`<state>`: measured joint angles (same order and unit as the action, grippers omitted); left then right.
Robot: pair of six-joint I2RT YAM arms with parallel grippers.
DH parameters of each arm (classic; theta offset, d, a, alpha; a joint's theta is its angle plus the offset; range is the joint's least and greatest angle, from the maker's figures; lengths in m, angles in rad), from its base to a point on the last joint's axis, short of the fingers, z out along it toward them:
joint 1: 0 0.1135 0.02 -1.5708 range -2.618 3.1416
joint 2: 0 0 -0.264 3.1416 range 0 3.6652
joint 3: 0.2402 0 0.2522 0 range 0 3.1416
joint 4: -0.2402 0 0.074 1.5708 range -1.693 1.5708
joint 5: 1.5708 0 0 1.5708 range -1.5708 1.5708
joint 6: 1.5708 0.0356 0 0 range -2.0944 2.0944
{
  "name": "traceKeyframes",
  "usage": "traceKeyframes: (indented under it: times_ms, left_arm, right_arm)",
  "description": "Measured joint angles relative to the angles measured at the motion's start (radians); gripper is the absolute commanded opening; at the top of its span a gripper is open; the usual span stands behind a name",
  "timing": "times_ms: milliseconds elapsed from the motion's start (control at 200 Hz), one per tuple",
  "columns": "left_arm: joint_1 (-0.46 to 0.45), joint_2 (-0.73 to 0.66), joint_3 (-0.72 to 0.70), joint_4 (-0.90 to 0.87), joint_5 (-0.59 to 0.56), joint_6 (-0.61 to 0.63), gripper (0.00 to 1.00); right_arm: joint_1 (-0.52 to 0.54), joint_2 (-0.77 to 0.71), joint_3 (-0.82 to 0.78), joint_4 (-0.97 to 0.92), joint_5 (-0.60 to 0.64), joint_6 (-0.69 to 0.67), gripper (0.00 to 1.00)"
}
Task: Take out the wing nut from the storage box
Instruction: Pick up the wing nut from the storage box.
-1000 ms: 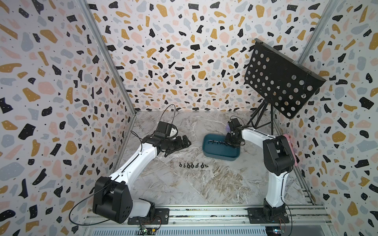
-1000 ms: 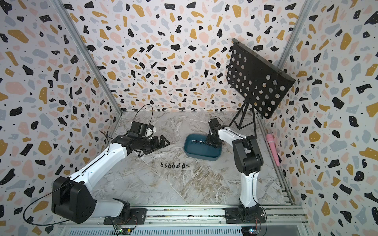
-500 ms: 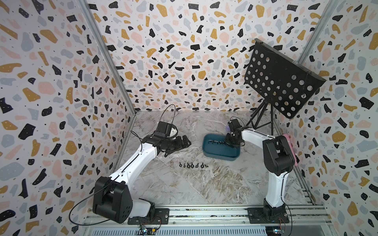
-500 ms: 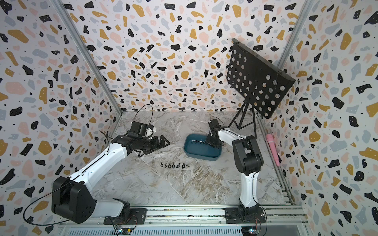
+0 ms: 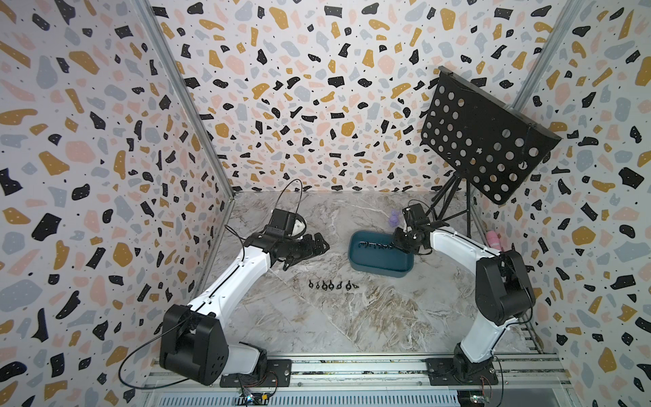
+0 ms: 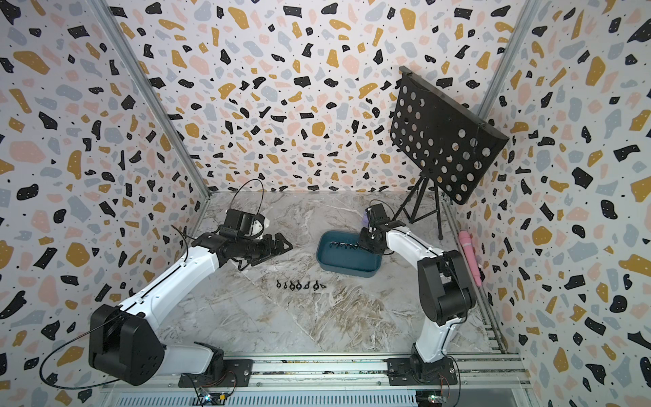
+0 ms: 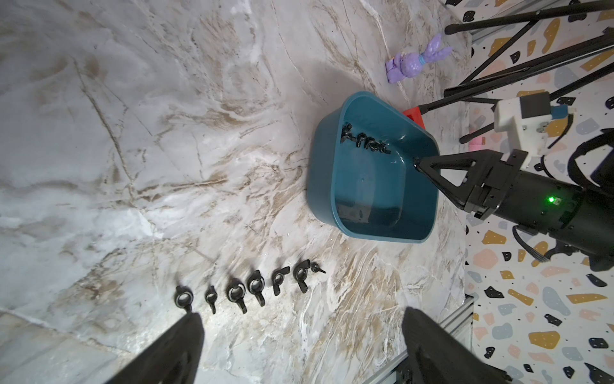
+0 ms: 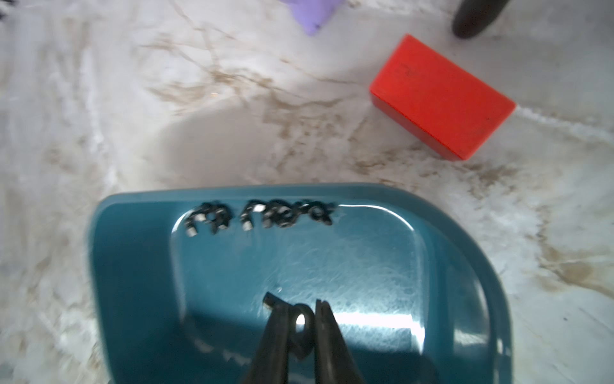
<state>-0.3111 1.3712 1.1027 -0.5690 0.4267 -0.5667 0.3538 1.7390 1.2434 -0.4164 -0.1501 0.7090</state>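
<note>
Pinching wing nut (image 8: 301, 329), right tool (image 8: 295, 303) narrower

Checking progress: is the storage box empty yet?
Not empty. A row of wing nuts lies against one wall of the storage box; the right gripper pinches another wing nut.

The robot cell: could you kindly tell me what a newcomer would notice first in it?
The black perforated music stand towers at the far right. Near its foot, the right end effector pinches a wing nut inside the teal storage box, and a neat row of wing nuts lies on the marble in front.
</note>
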Motion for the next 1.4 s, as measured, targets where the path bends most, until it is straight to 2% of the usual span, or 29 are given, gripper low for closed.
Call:
traceKeyframes:
  times_ms: [220, 415, 646, 746, 916, 1071, 1397]
  left_arm:
    - [-0.035, 0.0, 0.031, -0.001, 0.01, 0.024, 0.75]
    - [-0.148, 0.043, 0.11, 0.001, -0.01, 0.106, 0.67]
    - [-0.285, 0.15, 0.206, 0.04, -0.054, 0.223, 0.49]
    - [-0.311, 0.18, 0.22, 0.08, -0.051, 0.252, 0.39]
    - [-0.338, 0.219, 0.227, 0.135, -0.022, 0.277, 0.32]
    - [-0.36, 0.252, 0.24, 0.165, -0.003, 0.294, 0.3]
    - [-0.379, 0.304, 0.28, 0.204, 0.056, 0.29, 0.15]
  right_arm:
    - [-0.001, -0.092, -0.021, 0.012, -0.118, -0.111, 0.01]
    - [-0.001, -0.166, -0.023, 0.01, -0.247, -0.178, 0.01]
    - [-0.006, -0.182, -0.018, -0.057, -0.427, -0.214, 0.02]
    - [-0.011, -0.182, -0.011, -0.092, -0.508, -0.219, 0.02]
    - [-0.029, -0.182, -0.011, -0.128, -0.618, -0.218, 0.03]
    - [-0.036, -0.183, -0.011, -0.15, -0.669, -0.217, 0.03]
    - [-0.038, -0.183, -0.011, -0.16, -0.699, -0.219, 0.03]
